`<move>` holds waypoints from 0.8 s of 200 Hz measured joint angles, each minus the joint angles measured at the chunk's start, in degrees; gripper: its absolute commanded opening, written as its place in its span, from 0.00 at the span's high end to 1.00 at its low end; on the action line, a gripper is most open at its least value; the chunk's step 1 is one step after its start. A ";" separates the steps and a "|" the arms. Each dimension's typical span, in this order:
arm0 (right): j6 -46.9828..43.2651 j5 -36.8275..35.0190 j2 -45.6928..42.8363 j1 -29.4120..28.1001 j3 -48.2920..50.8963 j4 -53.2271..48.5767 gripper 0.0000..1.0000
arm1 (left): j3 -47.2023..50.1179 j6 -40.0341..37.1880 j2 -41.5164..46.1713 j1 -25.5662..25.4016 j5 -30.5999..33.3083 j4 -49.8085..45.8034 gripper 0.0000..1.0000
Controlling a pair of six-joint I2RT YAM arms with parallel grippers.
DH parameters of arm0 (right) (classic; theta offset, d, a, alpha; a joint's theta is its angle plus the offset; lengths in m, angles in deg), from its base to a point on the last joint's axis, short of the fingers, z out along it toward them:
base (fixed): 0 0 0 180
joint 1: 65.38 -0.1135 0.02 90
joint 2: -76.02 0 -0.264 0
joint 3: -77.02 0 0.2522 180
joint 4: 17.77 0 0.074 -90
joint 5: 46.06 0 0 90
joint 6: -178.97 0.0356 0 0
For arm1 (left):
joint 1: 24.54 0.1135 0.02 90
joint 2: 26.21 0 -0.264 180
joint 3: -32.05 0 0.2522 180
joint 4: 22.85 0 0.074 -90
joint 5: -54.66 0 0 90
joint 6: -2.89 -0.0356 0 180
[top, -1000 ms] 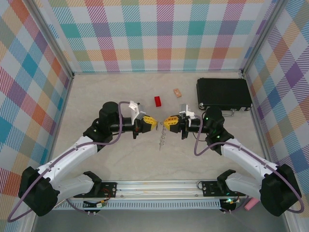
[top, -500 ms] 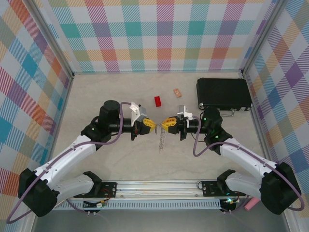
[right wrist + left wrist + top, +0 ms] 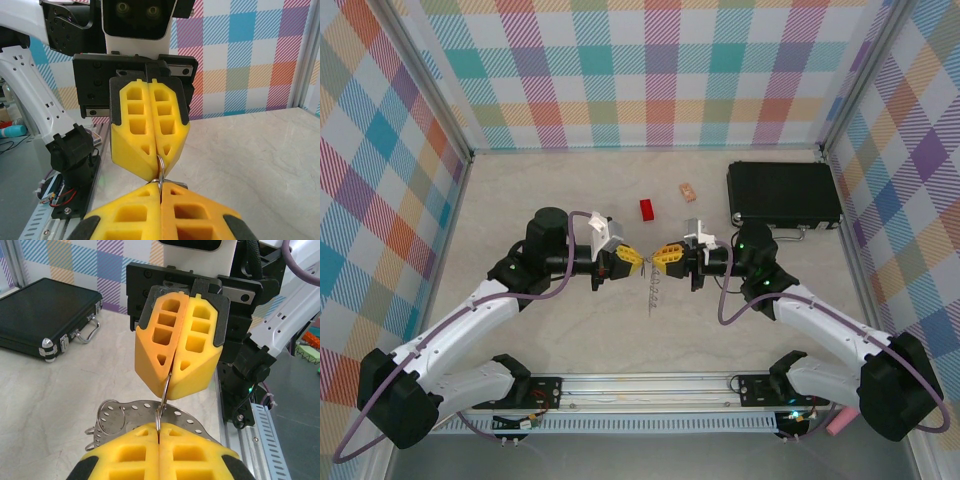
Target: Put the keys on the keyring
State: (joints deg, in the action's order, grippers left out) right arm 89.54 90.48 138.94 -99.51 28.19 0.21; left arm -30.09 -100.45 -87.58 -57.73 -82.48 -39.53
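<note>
Top external view, nearest first: one metal rail (image 3: 650, 385) runs along the near edge of the desk (image 3: 570, 330), with two arm bases bolted to it. The two arms reach inward and meet tip to tip at mid-desk.

The left tool (image 3: 636, 259) and the right tool (image 3: 663, 254) are both fully closed. The left wrist view shows each pinching its own small wire loop (image 3: 164, 390), the two loops meeting between the tips. One keyring (image 3: 655, 290) hangs from one of those loops between the tools, a flat grey ring with holes and more wire loops on its outer edge. Whether a key hangs among those loops is too small to tell, as is whether the keyring's lower edge touches the desk.

Just beyond the tools lies one red block (image 3: 646, 208). One tan block (image 3: 688, 190) lies near it and apart from it. Farther right, one black case (image 3: 783, 194) fills the far right corner, close to the right wall.

Checked walls (image 3: 640, 80) close off the left, far and right sides. Bare desk lies open to the left of the left arm and between the tools and the rail.
</note>
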 measured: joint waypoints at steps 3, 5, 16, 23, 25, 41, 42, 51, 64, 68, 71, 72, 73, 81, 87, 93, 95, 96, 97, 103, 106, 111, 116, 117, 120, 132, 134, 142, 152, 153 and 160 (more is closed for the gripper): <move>-0.02 0.00 0.00 0.00 0.00 0.00 1.00 | 0.00 0.00 0.00 0.00 0.00 0.00 1.00; -0.02 0.00 0.00 0.00 0.00 0.02 1.00 | 0.00 0.00 0.00 0.00 0.00 0.00 1.00; -0.02 -0.07 0.02 -0.04 0.00 0.00 1.00 | 0.00 0.00 0.00 0.00 -0.04 0.00 1.00; -0.02 -0.20 0.02 -0.04 0.00 0.02 1.00 | 0.00 0.00 0.00 0.00 -0.17 0.00 1.00; -0.02 -0.20 0.02 -0.04 0.00 0.00 1.00 | 0.00 0.00 0.00 0.00 -0.22 0.00 1.00; -0.02 -0.24 0.04 -0.04 0.00 0.00 1.00 | 0.00 0.00 0.00 0.00 -0.35 0.02 1.00; -0.02 -0.24 0.04 -0.04 0.00 0.00 1.00 | 0.00 0.00 0.00 0.00 -0.35 0.02 1.00; -0.02 -0.24 0.04 -0.04 0.00 0.00 1.00 | 0.00 0.00 0.00 0.00 -0.42 0.02 1.00; -0.02 -0.42 0.04 -0.04 0.00 0.00 1.00 | 0.00 0.00 0.00 0.00 -0.42 0.02 1.00; -0.02 -0.44 0.04 -0.04 0.00 0.00 1.00 | 0.00 0.00 0.00 0.00 -0.42 0.02 1.00; -0.02 -0.48 0.04 -0.04 0.00 0.02 1.00 | 0.00 0.00 0.00 0.00 -0.42 0.02 1.00; -0.02 -0.48 0.04 -0.04 0.00 0.00 1.00 | 0.00 0.00 0.00 0.00 -0.42 0.02 1.00; -0.02 -0.48 0.04 -0.04 0.00 0.00 1.00 | 0.00 0.00 0.00 0.00 -0.39 0.02 1.00; -0.04 -0.66 0.04 -0.04 0.00 0.02 1.00 | 0.00 0.00 0.00 0.00 -0.39 0.02 1.00; -0.04 -0.74 0.04 -0.04 0.00 0.02 1.00 | 0.00 0.00 0.00 0.00 -0.39 0.02 1.00; -0.07 -0.90 0.04 -0.09 0.00 0.00 1.00 | 0.00 0.00 0.00 0.00 -0.37 0.02 1.00; -0.07 -0.96 0.04 -0.09 0.00 0.00 1.00 | 0.00 0.00 0.00 0.00 -0.37 0.02 1.00; -0.07 -0.96 0.04 -0.09 0.00 0.02 1.00 | 0.00 0.00 0.00 0.00 -0.35 0.02 1.00; -0.09 -0.96 0.04 -0.09 0.00 0.02 1.00 | 0.00 0.00 0.00 0.00 -0.37 0.02 1.00; -0.20 -1.07 0.04 -0.09 0.00 0.02 1.00 | 0.00 0.00 0.00 0.00 -0.35 0.02 1.00; -0.22 -1.09 0.04 -0.09 0.00 0.00 1.00 | 0.00 0.00 0.00 0.00 -0.35 0.02 1.00; -0.24 -1.11 0.04 -0.09 0.00 0.02 1.00 | 0.00 0.00 0.00 0.00 -0.33 0.02 1.00; -0.26 -1.16 0.04 -0.09 0.00 0.02 1.00 | 0.00 0.00 0.00 0.00 -0.31 0.02 1.00; -0.26 -1.18 0.04 -0.09 0.00 0.02 1.00 | 0.00 0.00 0.00 0.00 -0.31 0.02 1.00; -0.28 -1.29 0.04 -0.09 0.00 0.00 1.00 | 0.00 0.00 0.00 0.00 -0.24 0.02 1.00; -0.55 -1.51 0.04 -0.11 0.00 0.02 1.00 | 0.00 0.00 0.02 0.00 -0.15 0.02 1.00; -0.59 -1.53 0.04 -0.11 0.00 0.00 1.00 | 0.00 0.00 0.02 0.00 -0.15 0.02 1.00; -0.74 -1.66 0.02 -0.17 0.00 0.00 1.00 | 0.00 0.00 0.04 0.00 -0.04 0.02 1.00; -1.01 -1.97 0.00 -0.24 0.00 0.00 1.00 | 0.00 0.00 0.11 0.00 0.17 0.02 1.00; -1.07 -1.99 0.00 -0.26 0.02 0.00 1.00 | 0.00 0.00 0.11 0.00 0.22 0.02 1.00; -1.14 -2.12 -0.02 -0.26 0.00 0.00 1.00 | 0.00 0.00 0.13 0.00 0.28 0.02 1.00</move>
State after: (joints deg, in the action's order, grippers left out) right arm 88.41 88.36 138.92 -99.77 28.19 0.21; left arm -30.09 -100.45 -87.45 -57.73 -82.19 -39.51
